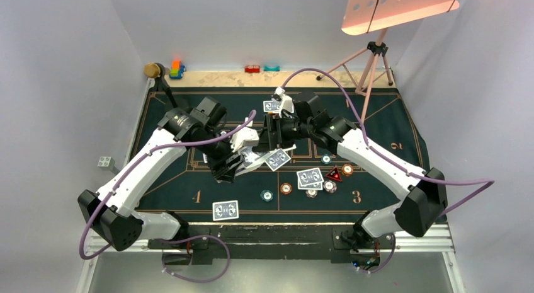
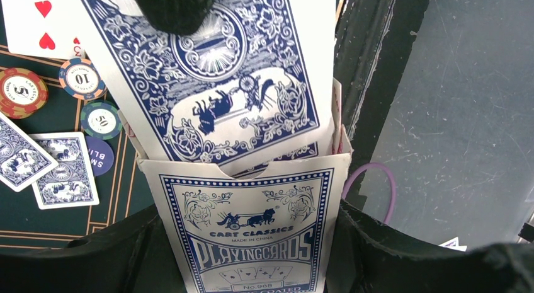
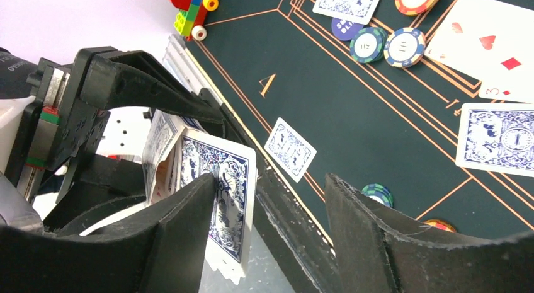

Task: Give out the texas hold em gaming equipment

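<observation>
Blue-backed card [image 2: 214, 97] juts from the box [image 2: 252, 236], which the left tool [image 1: 241, 163] clamps aloft; the right tool [image 3: 267, 189], jaws apart, should close squarely on that card alone.

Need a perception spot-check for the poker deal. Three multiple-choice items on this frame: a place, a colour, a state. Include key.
1. Where is the red triangular marker? A) on the mat, right arm's side B) off the mat by the far wall C) at the near edge by the printed 4
2. What colour are the card backs? A) red B) green C) blue
3. What is the left gripper doing? A) open over the mat B) shut on the card box C) shut on a chip
Key: 1 A, it lies before the right arm. 2 C, face-down cards show a blue pattern. 3 B, the box sits clamped between its black fingers.
</observation>
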Tool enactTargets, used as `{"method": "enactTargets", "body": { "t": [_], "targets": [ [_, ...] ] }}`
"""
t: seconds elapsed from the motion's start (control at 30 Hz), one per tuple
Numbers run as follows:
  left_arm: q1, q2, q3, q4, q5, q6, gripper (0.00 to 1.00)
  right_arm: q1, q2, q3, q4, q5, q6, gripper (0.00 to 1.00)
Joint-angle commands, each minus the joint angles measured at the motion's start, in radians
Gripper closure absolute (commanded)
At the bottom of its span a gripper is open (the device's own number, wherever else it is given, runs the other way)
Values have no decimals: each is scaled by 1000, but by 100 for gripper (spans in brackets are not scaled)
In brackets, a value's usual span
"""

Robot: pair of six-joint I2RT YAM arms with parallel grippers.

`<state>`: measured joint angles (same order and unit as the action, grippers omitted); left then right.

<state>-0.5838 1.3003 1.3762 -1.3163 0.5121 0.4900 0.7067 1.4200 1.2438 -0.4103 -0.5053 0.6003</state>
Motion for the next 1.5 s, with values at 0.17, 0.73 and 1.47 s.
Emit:
{"method": "enactTargets", "body": {
  "t": [0.17, 0.73, 1.47],
  "targets": [
    [-1, -3, 32, 16, 26, -1, 100, 2, -54, 70, -72, 101, -43, 43],
    [-1, -15, 28, 8, 29, 4, 100, 0, -82, 104, -95, 161, -54, 74],
    [-1, -24, 9, 9, 24, 7, 100, -71, -171, 90, -9, 71, 35, 92]
  ]
}}
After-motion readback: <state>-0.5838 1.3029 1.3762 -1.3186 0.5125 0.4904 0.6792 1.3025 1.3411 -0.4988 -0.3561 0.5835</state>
